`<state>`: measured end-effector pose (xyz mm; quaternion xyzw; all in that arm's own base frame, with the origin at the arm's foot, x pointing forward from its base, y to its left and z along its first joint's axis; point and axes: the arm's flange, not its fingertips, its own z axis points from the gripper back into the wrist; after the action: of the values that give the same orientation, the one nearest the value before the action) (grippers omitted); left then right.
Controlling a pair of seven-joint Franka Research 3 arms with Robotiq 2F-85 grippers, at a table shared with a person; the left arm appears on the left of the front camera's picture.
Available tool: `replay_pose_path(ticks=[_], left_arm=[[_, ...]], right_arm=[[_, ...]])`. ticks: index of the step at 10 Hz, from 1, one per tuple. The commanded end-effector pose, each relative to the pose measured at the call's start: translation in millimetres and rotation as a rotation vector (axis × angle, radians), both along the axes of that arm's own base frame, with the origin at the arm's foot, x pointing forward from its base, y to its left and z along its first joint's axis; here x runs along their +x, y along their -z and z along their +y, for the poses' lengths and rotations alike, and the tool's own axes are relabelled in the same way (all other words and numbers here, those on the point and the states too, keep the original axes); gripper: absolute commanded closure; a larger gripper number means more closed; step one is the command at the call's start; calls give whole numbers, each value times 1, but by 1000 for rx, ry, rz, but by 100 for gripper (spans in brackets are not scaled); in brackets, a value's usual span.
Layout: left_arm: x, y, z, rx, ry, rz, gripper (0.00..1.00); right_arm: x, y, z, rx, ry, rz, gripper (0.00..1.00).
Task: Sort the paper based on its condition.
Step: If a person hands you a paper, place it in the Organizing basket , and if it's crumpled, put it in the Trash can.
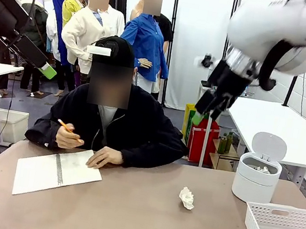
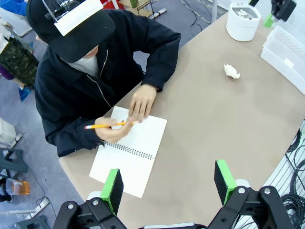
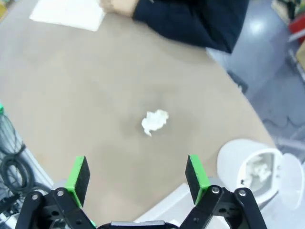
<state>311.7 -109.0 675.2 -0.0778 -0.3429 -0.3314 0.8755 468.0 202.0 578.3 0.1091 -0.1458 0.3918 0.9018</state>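
Crumpled white paper lump (image 1: 186, 198) lies right of centre on the brown desk (image 1: 135, 223); right end effector (image 3: 136, 164) and left end effector (image 2: 167, 171) both released.

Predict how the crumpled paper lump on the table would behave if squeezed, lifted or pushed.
The crumpled paper lump looks small and loosely wadded, so it is probably very light and would likely squash between closing jaws. Its uneven, creased shape suggests it would skid or tumble briefly when pushed, not roll far.
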Motion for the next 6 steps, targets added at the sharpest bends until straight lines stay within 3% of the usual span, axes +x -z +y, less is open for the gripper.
replay_pose_path(ticks=[1,2,4,6], left_arm=[[0,-1,1,-4,-1,-1,0],[0,-1,1,-4,-1,-1,0],[0,-1,1,-4,-1,-1,0],[0,-1,1,-4,-1,-1,0]], right_arm=[[2,24,6,-113,75,106,0],[8,48,7,-163,120,160,0],[14,105,6,-198,163,193,0],[5,140,12,-201,170,203,0]])
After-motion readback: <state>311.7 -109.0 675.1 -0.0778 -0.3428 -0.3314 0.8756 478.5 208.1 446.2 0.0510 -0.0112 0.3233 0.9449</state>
